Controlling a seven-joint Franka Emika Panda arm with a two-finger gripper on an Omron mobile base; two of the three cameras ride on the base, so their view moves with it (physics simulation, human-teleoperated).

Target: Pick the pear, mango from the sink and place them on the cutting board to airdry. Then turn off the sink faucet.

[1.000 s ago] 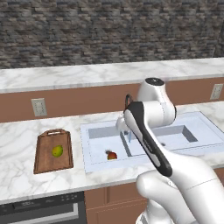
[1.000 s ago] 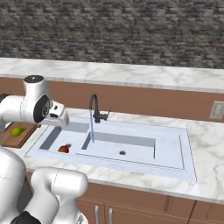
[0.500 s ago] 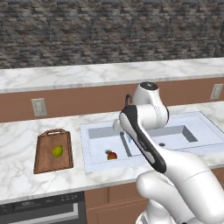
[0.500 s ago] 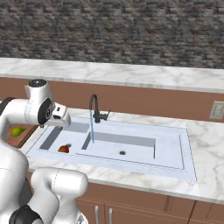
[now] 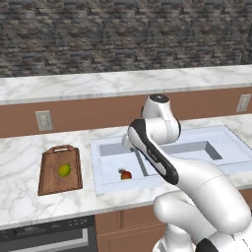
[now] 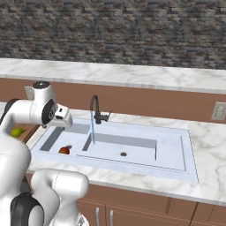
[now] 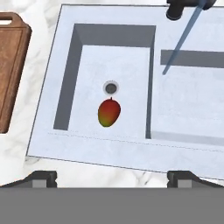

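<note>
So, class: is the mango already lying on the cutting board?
No, the mango lies in the sink basin beside the drain, apart from the cutting board.

The white Franka arm with dark joints (image 5: 162, 162) rises from its bulky white base, bends at a rounded elbow and reaches forward and down. Its two-finger gripper (image 7: 112, 175) points straight down, wrist held level. The two small dark fingertips (image 7: 43, 176) stand wide apart at opposite sides of the hand view, with nothing between them; the hand hangs in the air, touching nothing.
</note>
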